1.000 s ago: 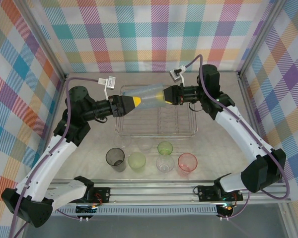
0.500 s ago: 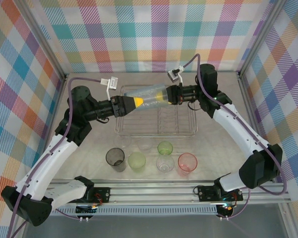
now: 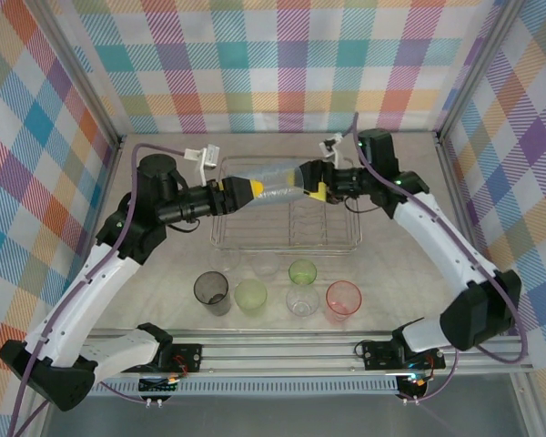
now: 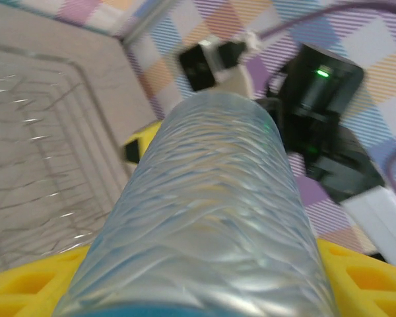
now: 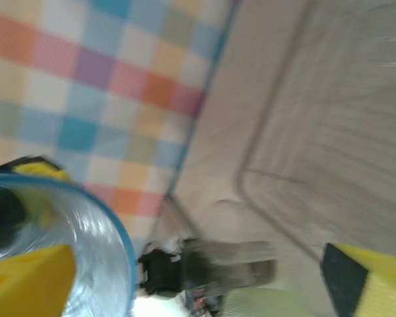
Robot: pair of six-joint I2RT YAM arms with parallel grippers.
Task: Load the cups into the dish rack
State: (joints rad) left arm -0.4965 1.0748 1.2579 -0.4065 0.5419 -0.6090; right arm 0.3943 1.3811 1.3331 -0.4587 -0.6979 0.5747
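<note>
Blue cup (image 3: 280, 179): held horizontal at upper centre, above dish rack (image 3: 332, 228). Clamped at one end by left gripper (image 3: 246, 188); right gripper (image 3: 314, 182) is spread open. Judged light, thin-walled, slippery; best gripped across the wall.

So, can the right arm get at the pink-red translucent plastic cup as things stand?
Probably yes. The right gripper is open and empty; the left gripper alone grips the bluish ribbed clear cup over the wire dish rack. The pink-red cup stands upright, unblocked, at the row's right end.
</note>
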